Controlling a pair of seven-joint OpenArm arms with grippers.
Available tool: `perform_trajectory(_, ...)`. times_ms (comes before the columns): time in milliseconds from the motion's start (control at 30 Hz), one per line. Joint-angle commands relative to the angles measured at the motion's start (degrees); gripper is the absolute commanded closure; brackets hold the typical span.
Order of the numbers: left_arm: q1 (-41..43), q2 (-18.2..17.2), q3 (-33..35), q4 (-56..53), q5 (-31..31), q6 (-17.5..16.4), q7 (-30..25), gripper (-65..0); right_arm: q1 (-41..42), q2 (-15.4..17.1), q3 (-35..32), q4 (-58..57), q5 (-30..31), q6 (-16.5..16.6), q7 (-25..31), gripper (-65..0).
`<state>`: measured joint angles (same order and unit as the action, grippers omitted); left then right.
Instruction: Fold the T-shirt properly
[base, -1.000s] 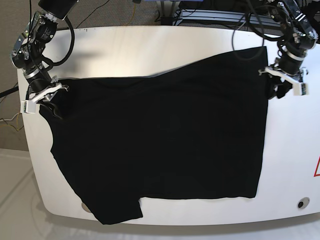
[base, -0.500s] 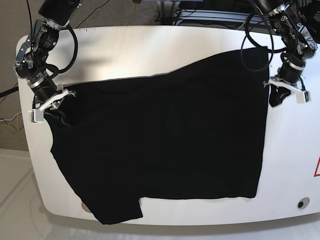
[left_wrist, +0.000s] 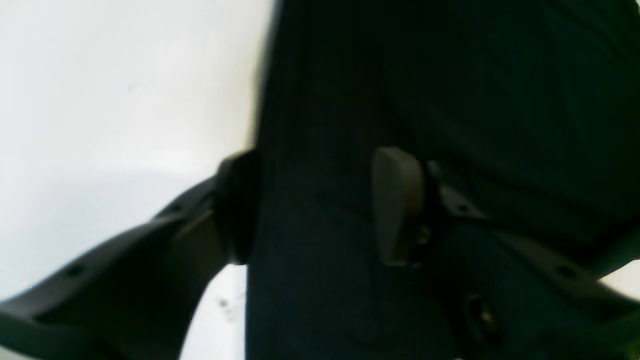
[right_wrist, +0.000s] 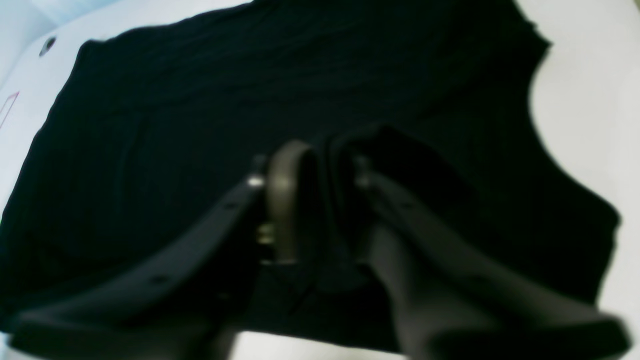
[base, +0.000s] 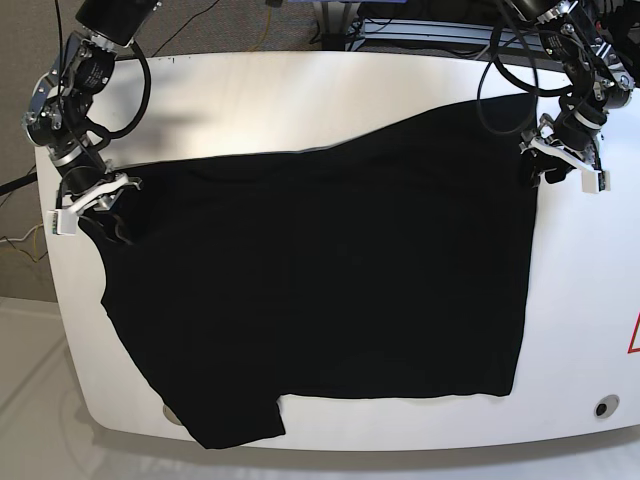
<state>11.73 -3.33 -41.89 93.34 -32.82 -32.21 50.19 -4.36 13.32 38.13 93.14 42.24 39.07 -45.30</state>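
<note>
On table (base: 300, 90) | T-shirt (base: 320, 290) flat | long axis left-right

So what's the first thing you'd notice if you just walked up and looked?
The big black T-shirt would catch your eye first, spread over most of the white table, with one sleeve drooping off the near edge. Next you'd spot a robot arm at each far corner: the right gripper and the left gripper, both at the cloth's edge.
</note>
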Motion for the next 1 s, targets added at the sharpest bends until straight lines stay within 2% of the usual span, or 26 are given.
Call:
perform_trajectory(0,0.0,-0.4,-0.1,0.4,-0.2,-0.5,-0.4,-34.6,0.6,1.0,0.5,1.1,2.0,0.9,2.0,-20.7)
perform_trajectory(367,-0.2,0.3,1.9,-2.3,0.4,-1.2,-1.7,-31.3,0.0,1.0,1.0,1.3,1.9,0.9,2.1,-21.5)
perform_trajectory(767,-1.1,0.2,4.8,-8.8,1.6,-1.3,-2.6,-29.1,-0.4,1.1,0.0,0.6,-0.1,0.9,2.2,-26.2)
perform_trajectory(967,1.0,-0.3,3.9,-7.3,1.8,-0.6,-2.8,-33.2,-0.4,1.9,-2.0,0.4,0.2,0.9,1.3,-26.7)
